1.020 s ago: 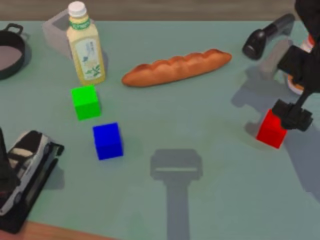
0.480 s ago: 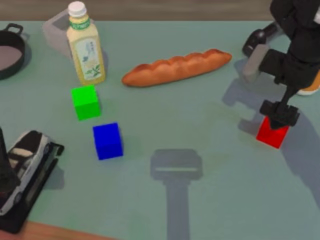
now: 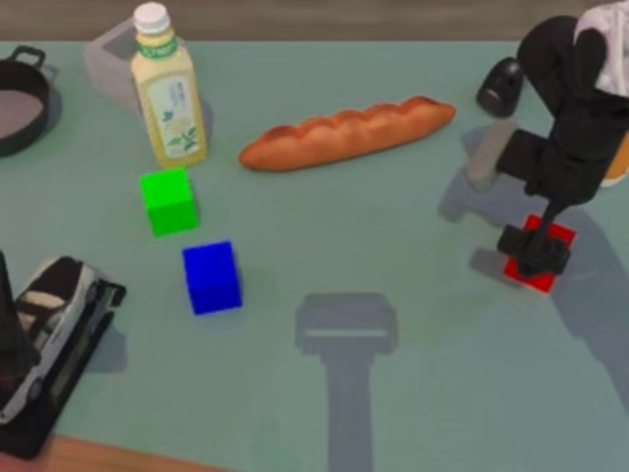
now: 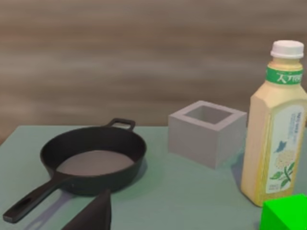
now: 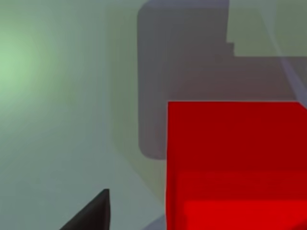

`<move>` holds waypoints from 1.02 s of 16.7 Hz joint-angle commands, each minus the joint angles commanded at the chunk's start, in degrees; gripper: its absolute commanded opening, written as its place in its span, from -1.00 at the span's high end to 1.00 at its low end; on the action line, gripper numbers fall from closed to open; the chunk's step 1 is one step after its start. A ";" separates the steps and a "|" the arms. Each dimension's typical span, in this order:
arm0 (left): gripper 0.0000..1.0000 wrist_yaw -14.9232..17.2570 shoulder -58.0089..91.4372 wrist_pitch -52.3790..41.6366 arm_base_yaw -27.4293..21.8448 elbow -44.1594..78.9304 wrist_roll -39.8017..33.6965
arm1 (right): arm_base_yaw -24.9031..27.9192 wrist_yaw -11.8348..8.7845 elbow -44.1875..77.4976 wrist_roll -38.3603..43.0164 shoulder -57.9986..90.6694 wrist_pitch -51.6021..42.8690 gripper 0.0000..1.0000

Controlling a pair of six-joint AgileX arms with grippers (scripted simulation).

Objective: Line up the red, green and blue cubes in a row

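Observation:
The red cube [image 3: 561, 238] sits on the table at the right. My right gripper [image 3: 536, 252] hangs straight above it, open, covering most of its top. In the right wrist view the red cube [image 5: 235, 163] is close, and one dark fingertip [image 5: 102, 211] stands apart from its side. The green cube [image 3: 169, 201] and the blue cube [image 3: 211, 277] rest at the left, the blue one nearer the front. My left arm [image 3: 8, 334] is parked at the left edge; its wrist view shows the green cube [image 4: 285, 213] and one fingertip [image 4: 101, 213].
A tea bottle [image 3: 169, 88] stands behind the green cube, with a pale grey hollow block [image 3: 110, 57] and a black pan [image 3: 15, 98] further left. A baguette [image 3: 349, 131] lies at mid-back. A black scanner [image 3: 501, 87] is at the back right, a toy car [image 3: 49, 320] at the front left.
My right gripper has swung left from beside the red cube to directly over it and come lower. The cubes have stayed in place. The left arm has not moved.

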 joint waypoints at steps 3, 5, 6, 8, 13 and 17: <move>-1.00 0.00 0.00 0.00 0.00 0.00 0.00 | 0.08 0.02 -4.01 0.11 2.51 6.62 -1.00; -1.00 0.00 0.00 0.00 0.00 0.00 0.00 | 0.11 0.03 -5.11 0.11 3.34 8.18 -1.00; -1.00 0.00 0.00 0.00 0.00 0.00 0.00 | 0.11 0.03 -5.12 0.11 3.35 8.20 -1.00; -1.00 0.00 0.00 0.00 0.00 0.00 0.00 | 0.11 0.03 -5.12 0.11 3.35 8.20 -1.00; -1.00 0.00 0.00 0.00 0.00 0.00 0.00 | 0.11 0.03 -5.12 0.11 3.35 8.20 -0.25; -1.00 0.00 0.00 0.00 0.00 0.00 0.00 | 0.11 0.03 -5.12 0.11 3.35 8.20 0.36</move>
